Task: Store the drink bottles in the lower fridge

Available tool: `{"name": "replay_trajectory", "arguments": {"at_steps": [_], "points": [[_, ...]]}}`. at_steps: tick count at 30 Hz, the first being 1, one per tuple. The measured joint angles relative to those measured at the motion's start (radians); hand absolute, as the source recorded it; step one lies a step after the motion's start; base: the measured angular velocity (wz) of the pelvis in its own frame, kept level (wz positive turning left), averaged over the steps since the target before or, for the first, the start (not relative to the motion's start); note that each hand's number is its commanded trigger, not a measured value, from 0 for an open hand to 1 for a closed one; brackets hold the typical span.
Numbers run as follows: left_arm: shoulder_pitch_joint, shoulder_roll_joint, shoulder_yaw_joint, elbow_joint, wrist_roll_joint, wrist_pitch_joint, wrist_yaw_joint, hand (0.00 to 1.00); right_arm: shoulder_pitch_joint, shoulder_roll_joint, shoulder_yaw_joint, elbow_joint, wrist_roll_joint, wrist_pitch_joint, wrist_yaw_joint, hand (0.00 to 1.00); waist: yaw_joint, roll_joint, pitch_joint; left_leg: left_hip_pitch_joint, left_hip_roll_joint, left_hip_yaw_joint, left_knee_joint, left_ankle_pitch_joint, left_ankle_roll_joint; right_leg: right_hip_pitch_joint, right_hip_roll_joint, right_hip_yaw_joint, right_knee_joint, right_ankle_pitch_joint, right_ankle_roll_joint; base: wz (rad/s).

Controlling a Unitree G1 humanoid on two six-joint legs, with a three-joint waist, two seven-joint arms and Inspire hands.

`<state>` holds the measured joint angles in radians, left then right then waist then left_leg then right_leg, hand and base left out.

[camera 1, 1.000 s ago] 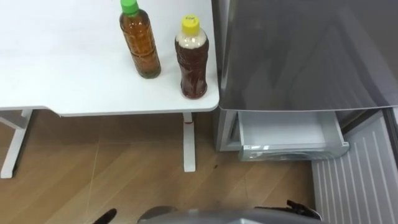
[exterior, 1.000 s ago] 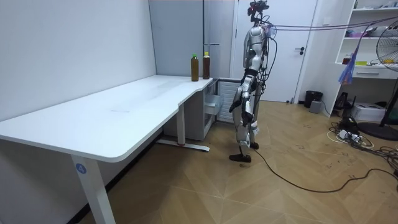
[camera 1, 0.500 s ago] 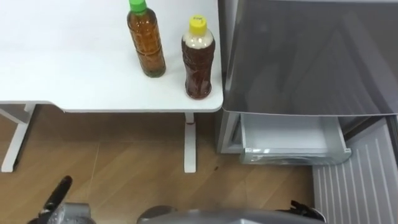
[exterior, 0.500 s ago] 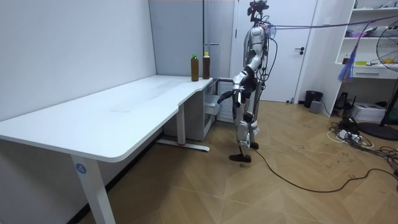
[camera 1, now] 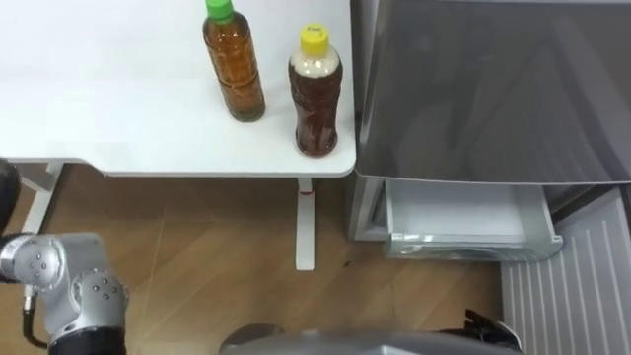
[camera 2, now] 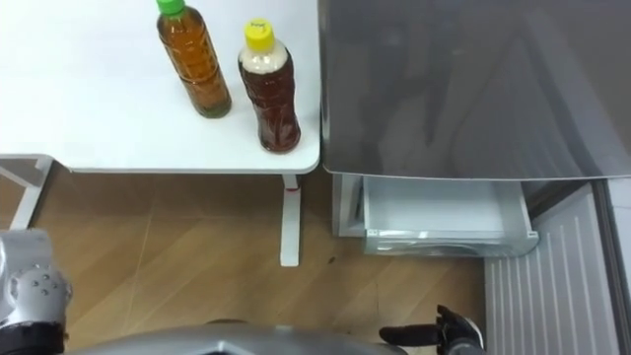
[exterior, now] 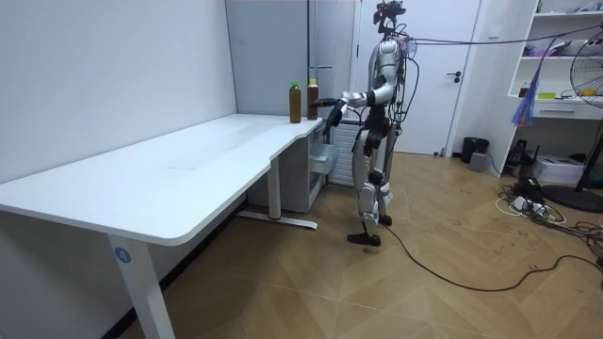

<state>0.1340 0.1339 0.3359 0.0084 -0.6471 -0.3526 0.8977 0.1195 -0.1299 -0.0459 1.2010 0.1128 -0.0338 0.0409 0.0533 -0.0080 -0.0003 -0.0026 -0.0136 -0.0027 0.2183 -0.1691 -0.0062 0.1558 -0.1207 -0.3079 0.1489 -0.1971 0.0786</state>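
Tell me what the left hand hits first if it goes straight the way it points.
Neither bottle: the left hand is raised well left of both, pointing forward over the bare part of the white table. Depth unclear.

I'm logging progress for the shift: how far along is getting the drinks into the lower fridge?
Done: the lower fridge drawer stands pulled open, empty. In hand: the left hand is raised well left of the yellow-capped bottle; the right hand hangs low. Left: that and the green-capped bottle both stand on the table, neither grasped.
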Motion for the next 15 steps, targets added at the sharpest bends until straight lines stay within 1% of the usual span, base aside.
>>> {"name": "replay_trajectory", "arguments": {"at_steps": [2, 3, 5, 6, 7, 8, 9, 11, 12, 13, 14, 15], "points": [[0.004, 0.001, -0.018, -0.094, 0.106, 0.001, -0.044, 0.00, 0.000, 0.000, -0.015, 0.003, 0.004, -0.004, 0.008, 0.00, -0.002, 0.002, 0.0011, 0.000, 0.000, -0.001, 0.001, 0.000, 0.000, 0.003, 0.000, 0.000, -0.001, 0.000, 0.000, 0.00], [0.004, 0.002, -0.023, -0.112, 0.131, 0.002, -0.061, 0.00, 0.000, 0.000, -0.016, 0.006, 0.006, -0.009, 0.007, 0.00, -0.002, 0.003, 0.0009, 0.000, 0.000, -0.002, 0.002, 0.000, 0.000, 0.003, 0.000, 0.000, -0.001, 0.000, 0.000, 0.00], [0.006, 0.007, -0.041, -0.189, 0.184, 0.008, -0.132, 0.00, -0.001, -0.001, -0.019, 0.018, 0.015, -0.024, 0.007, 0.00, -0.014, 0.005, 0.0022, 0.002, -0.001, -0.003, 0.004, 0.000, 0.000, 0.008, 0.000, 0.000, -0.001, 0.000, 0.000, 0.00], [0.009, 0.008, -0.048, -0.207, 0.190, 0.012, -0.153, 0.00, -0.004, -0.001, -0.019, 0.022, 0.017, -0.026, 0.007, 0.00, -0.018, 0.006, 0.0030, 0.005, -0.001, -0.003, 0.004, 0.000, 0.000, 0.010, 0.000, 0.001, -0.001, 0.000, 0.000, 0.00], [0.010, 0.011, -0.063, -0.234, 0.203, 0.024, -0.194, 0.00, -0.007, -0.002, -0.020, 0.033, 0.017, -0.032, 0.014, 0.00, -0.026, 0.009, 0.0061, 0.011, -0.001, -0.004, 0.004, 0.000, 0.000, 0.017, 0.000, 0.000, -0.002, 0.000, 0.000, 0.00], [0.010, 0.011, -0.074, -0.255, 0.226, 0.038, -0.235, 0.00, -0.012, -0.003, -0.027, 0.048, 0.017, -0.033, 0.028, 0.00, -0.033, 0.010, 0.0058, 0.012, -0.001, -0.005, 0.004, 0.000, 0.000, 0.018, 0.001, 0.001, -0.002, 0.000, 0.000, 0.00], [0.010, 0.011, -0.079, -0.266, 0.231, 0.042, -0.257, 0.00, -0.014, -0.003, -0.032, 0.051, 0.017, -0.033, 0.035, 0.00, -0.037, 0.010, 0.0057, 0.012, -0.001, -0.005, 0.004, 0.000, 0.000, 0.018, 0.001, 0.002, -0.002, 0.000, 0.000, 0.00], [0.009, 0.011, -0.091, -0.291, 0.263, 0.053, -0.328, 0.00, -0.021, -0.003, -0.047, 0.058, 0.016, -0.033, 0.061, 0.00, -0.054, 0.009, 0.0054, 0.012, 0.000, -0.004, 0.004, 0.001, -0.001, 0.018, 0.003, 0.007, -0.007, 0.000, 0.000, -0.05], [0.009, 0.011, -0.094, -0.298, 0.267, 0.057, -0.344, 0.00, -0.021, -0.003, -0.051, 0.059, 0.017, -0.033, 0.069, 0.00, -0.056, 0.010, 0.0053, 0.011, -0.001, -0.004, 0.005, 0.001, -0.001, 0.019, 0.003, 0.007, -0.009, 0.000, 0.000, -0.04], [0.009, 0.011, -0.106, -0.319, 0.266, 0.070, -0.371, 0.00, -0.021, -0.003, -0.056, 0.065, 0.024, -0.034, 0.080, 0.00, -0.064, 0.009, 0.0052, 0.009, -0.001, -0.004, 0.006, 0.001, -0.001, 0.018, 0.002, 0.007, -0.012, 0.001, -0.001, 0.00], [0.009, 0.011, -0.122, -0.345, 0.266, 0.078, -0.402, 0.00, -0.029, -0.004, -0.056, 0.083, 0.045, -0.040, 0.084, 0.00, -0.077, 0.009, 0.0055, 0.004, -0.001, -0.004, 0.011, 0.000, -0.001, 0.016, 0.003, 0.006, -0.012, 0.001, -0.001, 0.00], [0.009, 0.011, -0.131, -0.355, 0.266, 0.079, -0.418, 0.00, -0.033, -0.004, -0.057, 0.090, 0.048, -0.040, 0.085, 0.00, -0.082, 0.008, 0.0055, 0.002, -0.001, -0.005, 0.013, 0.000, -0.001, 0.015, 0.003, 0.006, -0.012, 0.001, -0.001, 0.04]]}}
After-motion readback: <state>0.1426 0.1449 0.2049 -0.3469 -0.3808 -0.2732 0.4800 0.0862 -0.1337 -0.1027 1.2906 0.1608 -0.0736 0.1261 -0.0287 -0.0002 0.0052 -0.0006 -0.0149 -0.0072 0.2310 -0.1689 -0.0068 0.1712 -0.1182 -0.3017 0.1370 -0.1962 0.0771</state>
